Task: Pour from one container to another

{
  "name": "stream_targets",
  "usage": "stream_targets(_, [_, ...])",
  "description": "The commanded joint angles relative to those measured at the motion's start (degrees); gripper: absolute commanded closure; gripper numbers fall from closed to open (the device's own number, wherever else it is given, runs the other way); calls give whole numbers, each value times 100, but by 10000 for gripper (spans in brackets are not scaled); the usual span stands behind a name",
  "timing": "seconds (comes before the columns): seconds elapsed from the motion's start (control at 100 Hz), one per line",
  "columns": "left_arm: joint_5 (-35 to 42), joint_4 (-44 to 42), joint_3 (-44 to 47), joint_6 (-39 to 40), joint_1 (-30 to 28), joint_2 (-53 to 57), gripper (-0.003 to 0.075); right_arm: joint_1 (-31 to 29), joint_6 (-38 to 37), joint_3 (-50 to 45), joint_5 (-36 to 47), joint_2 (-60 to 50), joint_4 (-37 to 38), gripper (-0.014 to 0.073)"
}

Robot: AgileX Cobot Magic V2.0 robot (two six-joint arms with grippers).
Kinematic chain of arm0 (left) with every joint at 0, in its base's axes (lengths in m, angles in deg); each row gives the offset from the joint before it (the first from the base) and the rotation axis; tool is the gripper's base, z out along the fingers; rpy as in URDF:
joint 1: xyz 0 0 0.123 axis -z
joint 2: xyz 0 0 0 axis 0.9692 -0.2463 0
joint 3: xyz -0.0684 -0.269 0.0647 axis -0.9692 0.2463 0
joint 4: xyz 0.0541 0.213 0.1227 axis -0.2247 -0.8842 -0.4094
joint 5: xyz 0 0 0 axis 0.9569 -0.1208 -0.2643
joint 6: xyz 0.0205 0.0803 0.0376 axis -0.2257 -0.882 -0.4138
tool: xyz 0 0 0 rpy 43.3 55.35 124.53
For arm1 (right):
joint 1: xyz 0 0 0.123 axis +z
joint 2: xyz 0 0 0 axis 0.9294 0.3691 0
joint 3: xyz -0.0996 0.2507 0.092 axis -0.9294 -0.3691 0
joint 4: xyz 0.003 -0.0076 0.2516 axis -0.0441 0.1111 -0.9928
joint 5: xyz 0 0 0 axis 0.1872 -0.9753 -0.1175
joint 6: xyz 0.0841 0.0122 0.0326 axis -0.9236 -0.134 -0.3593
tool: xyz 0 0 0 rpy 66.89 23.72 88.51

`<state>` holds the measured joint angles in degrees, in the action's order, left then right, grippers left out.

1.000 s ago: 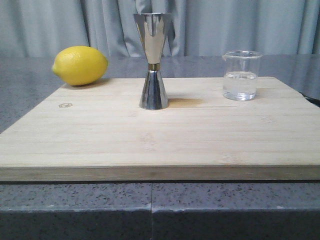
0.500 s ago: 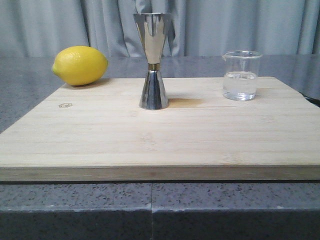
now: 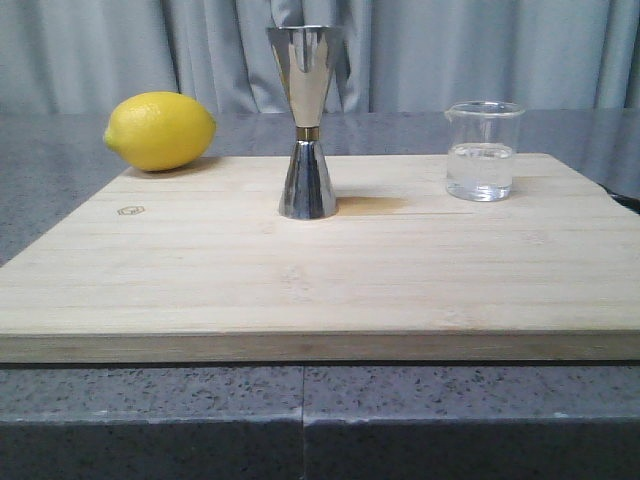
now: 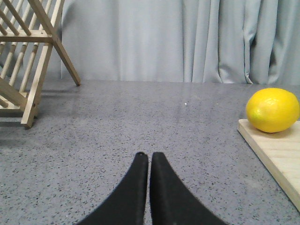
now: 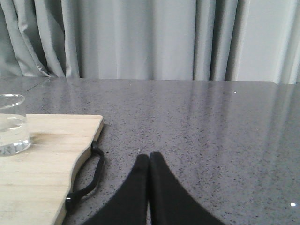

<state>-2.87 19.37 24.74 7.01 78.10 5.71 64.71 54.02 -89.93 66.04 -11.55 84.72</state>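
A small clear glass beaker, about half full of clear liquid, stands at the back right of the wooden board; part of the beaker shows in the right wrist view. The tall steel jigger with a gold waist band stands upright at the board's back middle. Neither arm shows in the front view. My left gripper is shut and empty over the grey counter, left of the board. My right gripper is shut and empty over the counter, right of the board.
A yellow lemon rests at the board's back left corner, the same lemon in the left wrist view. A wooden dish rack stands far left. A black strap hangs at the board's right edge. Grey curtains close the back.
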Motion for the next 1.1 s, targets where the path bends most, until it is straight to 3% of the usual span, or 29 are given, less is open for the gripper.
stream_targets(0.0, [527,74,157,27,40,119,739,8,32,-46,522,-110,-11,666])
stream_targets(0.17, [475,246,34,27,40,119,739,8,22,-1,446,-110,-415,666])
stream_targets(0.42, [-365,280,-840,27,40,-13,739,8,22,683,-366,-87,-490,666])
stream_targets(0.77, [-1626,1106,-3095,27,40,-1419,739,8,22,2502,-1565,714,-490,666])
stream_targets(0.93, [-2544,1117,-4344,27,40,-2327,739,8,22,3481,-2089,1381,-490,665])
stream_targets(1.09, [-2918,1117,-5325,-154,40,-3115,738,8,32,4384,-2472,2118,-490,665])
